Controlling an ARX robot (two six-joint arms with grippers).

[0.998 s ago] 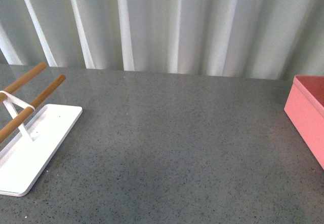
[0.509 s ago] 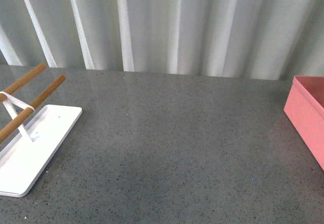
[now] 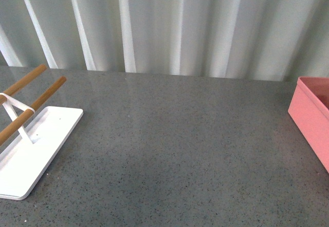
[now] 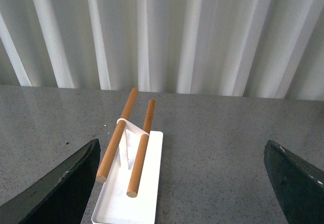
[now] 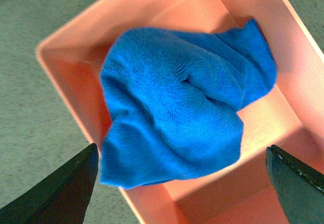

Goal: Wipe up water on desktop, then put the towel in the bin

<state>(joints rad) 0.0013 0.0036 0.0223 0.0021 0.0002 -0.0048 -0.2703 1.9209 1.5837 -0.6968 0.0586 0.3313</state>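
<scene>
Towel (image 5: 174,107) lies in bin (image 5: 66,77), below open right end effector (image 5: 182,193).

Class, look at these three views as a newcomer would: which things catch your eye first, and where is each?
The blue towel lies crumpled inside the pink bin. A white rack with two wooden bars stands at the desktop's left side, the bin at its right edge.

The desktop (image 3: 175,150) lies open across the middle of the front view. At the lower left stands a white rack base (image 3: 31,150) with two wooden bars (image 3: 36,101) slanting above it. The pink bin (image 3: 311,119) blocks the right edge; the blue towel (image 5: 177,107) fills most of its inside.
</scene>
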